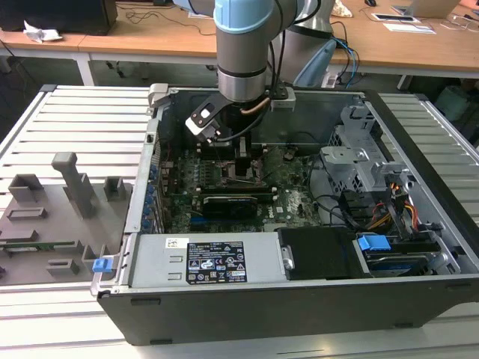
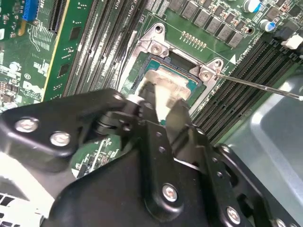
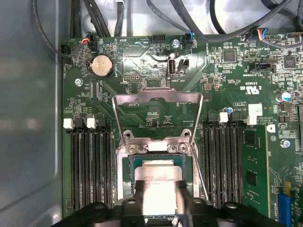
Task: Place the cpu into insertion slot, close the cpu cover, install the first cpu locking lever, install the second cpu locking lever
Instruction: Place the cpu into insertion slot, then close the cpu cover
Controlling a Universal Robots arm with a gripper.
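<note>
The cpu (image 3: 158, 176), a silvery square chip, sits in the insertion slot (image 3: 127, 166) on the green motherboard. My gripper (image 3: 159, 201) is closing over the cpu, one black finger near each of two opposite edges. In the second wrist view the cpu (image 2: 166, 81) shows between the gripper (image 2: 163, 101) fingertips, inside the socket bracket (image 2: 156, 45). The cpu cover (image 3: 158, 97), a metal frame with an open centre, stands swung up on its hinge beyond the slot. A thin locking lever (image 2: 258, 86) sticks out sideways from the socket. In the exterior view the gripper (image 1: 243, 161) reaches down inside the case.
Memory slots (image 3: 90, 170) flank the socket on both sides. A black expansion card (image 1: 228, 203) lies just in front of the socket. Cables (image 3: 199, 21) run across the board's far edge. The drive cage (image 1: 363, 157) and the case wall (image 1: 153, 172) close in the sides.
</note>
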